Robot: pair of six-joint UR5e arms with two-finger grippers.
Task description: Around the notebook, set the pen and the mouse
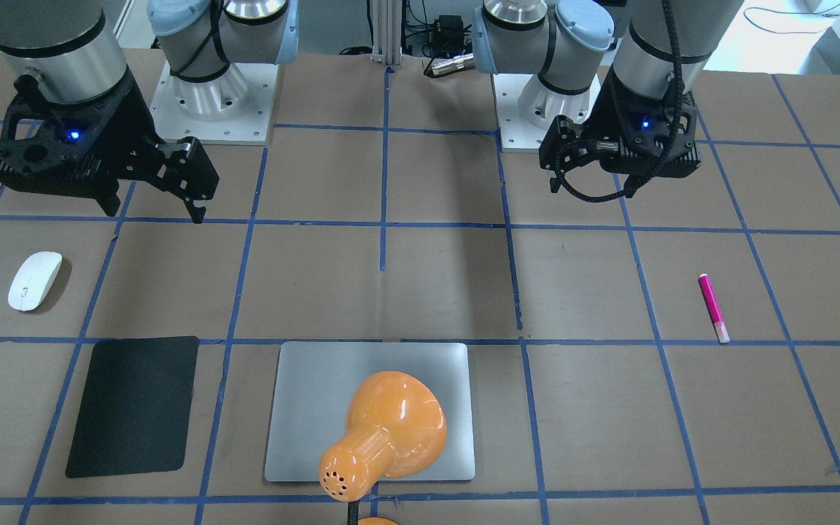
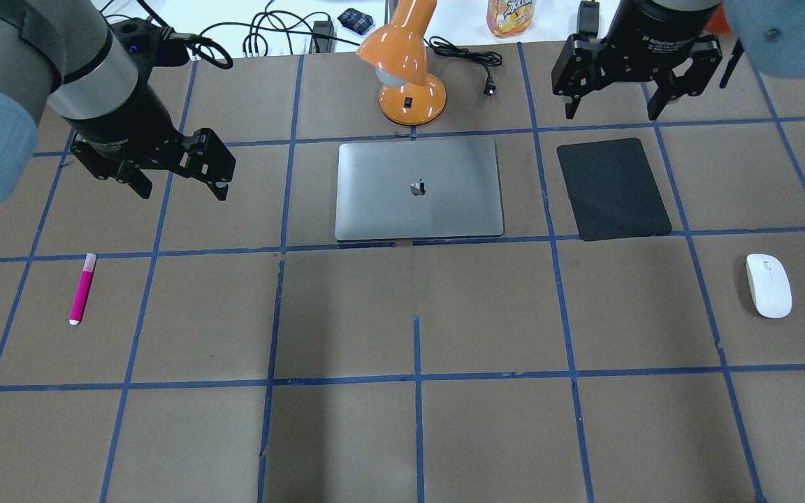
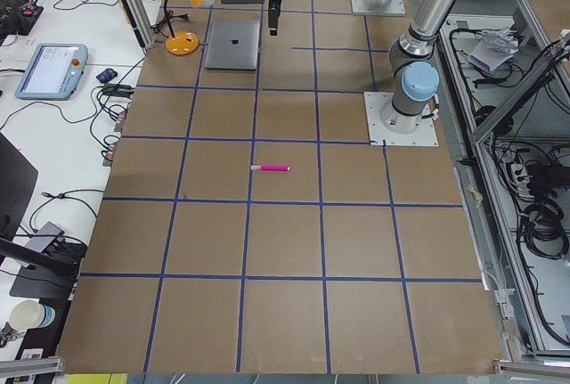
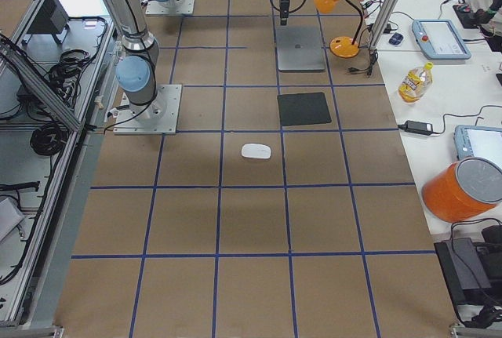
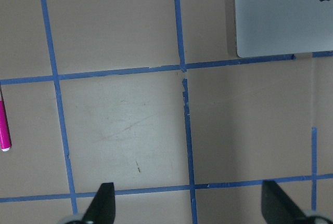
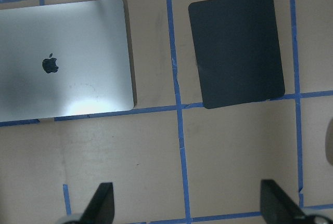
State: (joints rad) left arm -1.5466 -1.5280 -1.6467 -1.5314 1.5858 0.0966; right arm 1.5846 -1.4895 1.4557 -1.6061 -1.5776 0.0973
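Note:
The pink pen [image 2: 82, 288] lies on the table's left side, also visible in the front view as the pen [image 1: 712, 306]. On the far right rests the white mouse [image 2: 768, 285]. The silver notebook [image 2: 418, 188] lies closed at the middle back. My left gripper [image 2: 182, 193] hovers open and empty between pen and notebook; its wrist view shows the pen [image 5: 2, 125] at the left edge and a notebook [image 5: 281, 16] corner. Open and empty too, my right gripper [image 2: 612, 112] hangs close to the near left corner of the black mat, well away from the mouse.
A black mat [image 2: 612, 188] lies right of the notebook. An orange desk lamp [image 2: 409, 70] stands behind the notebook, its head leaning over it in the front view. Cables, a bottle and tablets sit beyond the table's far edge.

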